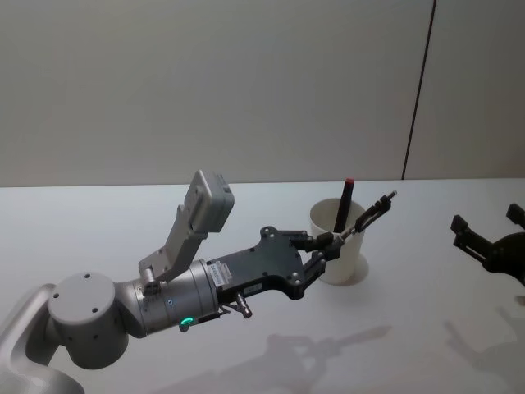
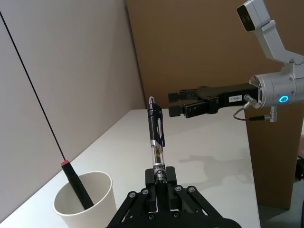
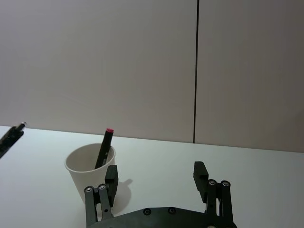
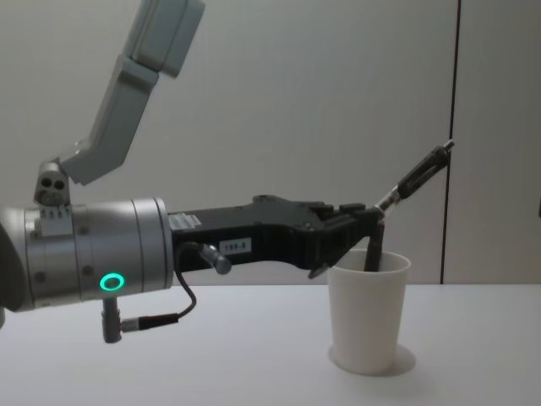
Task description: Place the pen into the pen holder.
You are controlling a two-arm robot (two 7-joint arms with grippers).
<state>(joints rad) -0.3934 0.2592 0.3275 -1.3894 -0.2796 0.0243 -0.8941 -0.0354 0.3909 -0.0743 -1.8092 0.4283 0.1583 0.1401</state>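
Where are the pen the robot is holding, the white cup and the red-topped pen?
pen [image 2: 156,130]: left wrist view, its black barrel, held by the left gripper [image 2: 160,178].
pen holder [image 4: 368,313]: chest view, its white side wall.
red-topped pen [image 3: 106,140]: right wrist view, its black shaft just under the red cap.

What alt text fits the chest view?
The left gripper, reaching in from the left, holds a black pen tilted up and to the right just above a white paper cup on the white table. A second dark pen stands in the cup.
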